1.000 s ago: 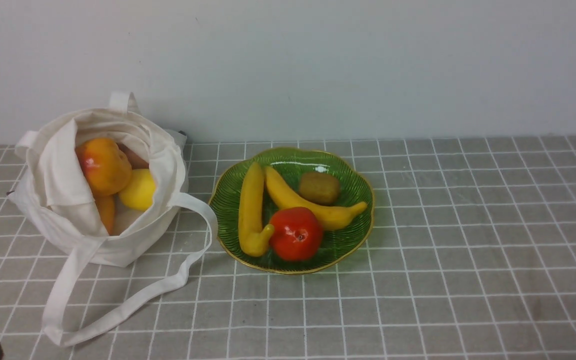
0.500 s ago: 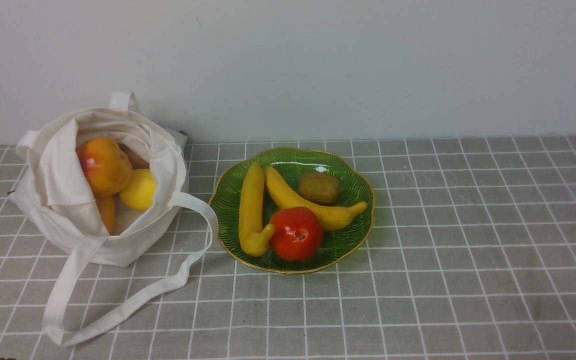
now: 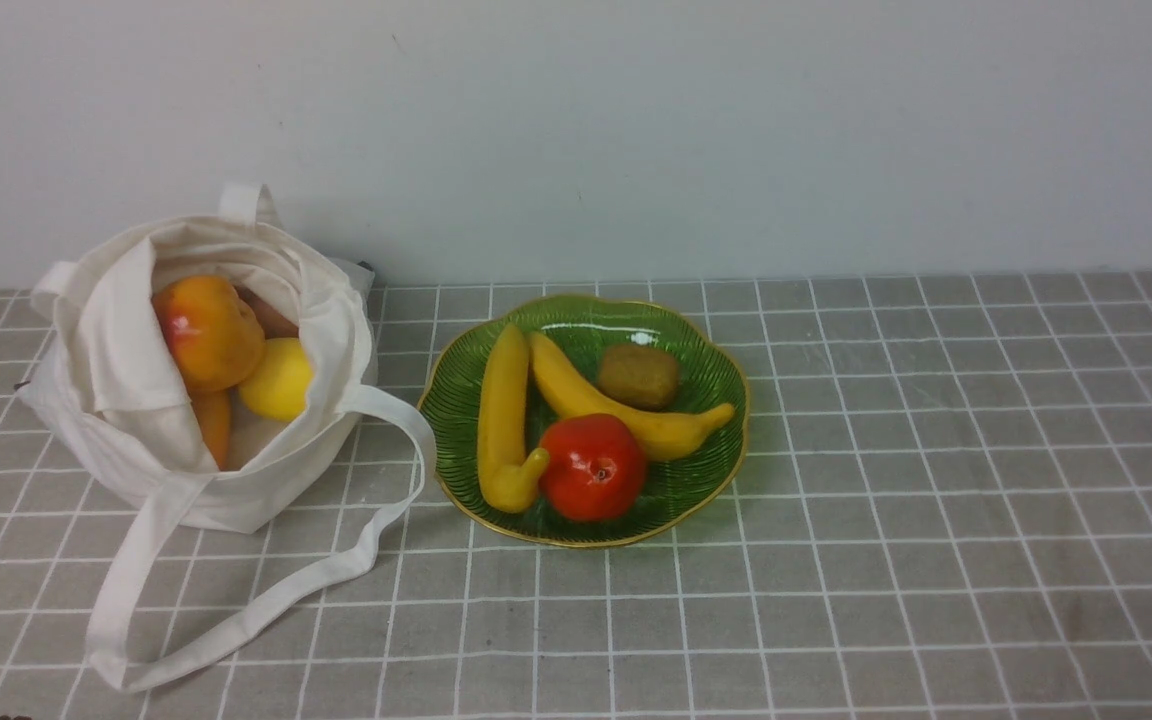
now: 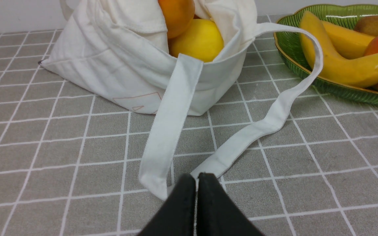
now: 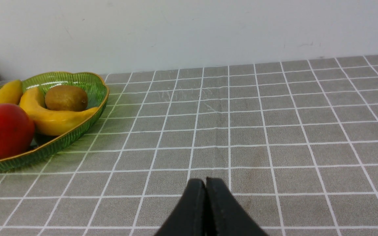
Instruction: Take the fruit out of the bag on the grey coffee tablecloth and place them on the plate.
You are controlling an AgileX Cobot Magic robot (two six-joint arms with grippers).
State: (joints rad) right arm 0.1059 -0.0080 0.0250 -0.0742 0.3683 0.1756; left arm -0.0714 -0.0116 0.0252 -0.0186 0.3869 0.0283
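Note:
The cream-white bag [image 3: 136, 460] lies open at the left on the grey coffee tablecloth [image 3: 936, 500]. Inside it I see an orange-red peach [image 3: 208, 332], a yellow lemon [image 3: 278, 380] and part of another orange fruit [image 3: 213, 425]. The green plate [image 3: 711, 480] holds the stubby banana [image 3: 502, 420]. My left gripper [image 4: 196, 178] is shut and empty, low over the cloth at the end of the bag's strap [image 4: 169, 124]. My right gripper [image 5: 205, 183] is shut and empty, over bare cloth right of the plate [image 5: 87, 124]. Neither gripper shows in the front view.
The plate also holds a paler banana [image 3: 616, 405], a brown kiwi [image 3: 639, 376] and a round red fruit [image 3: 592, 467]. The bag's long strap loops over the cloth toward the front [image 3: 236, 620]. A pale wall stands behind the table.
A dark part of the left arm at the front view's bottom-left corner has drawn back out of view. The bag, fruit and plate have not moved.

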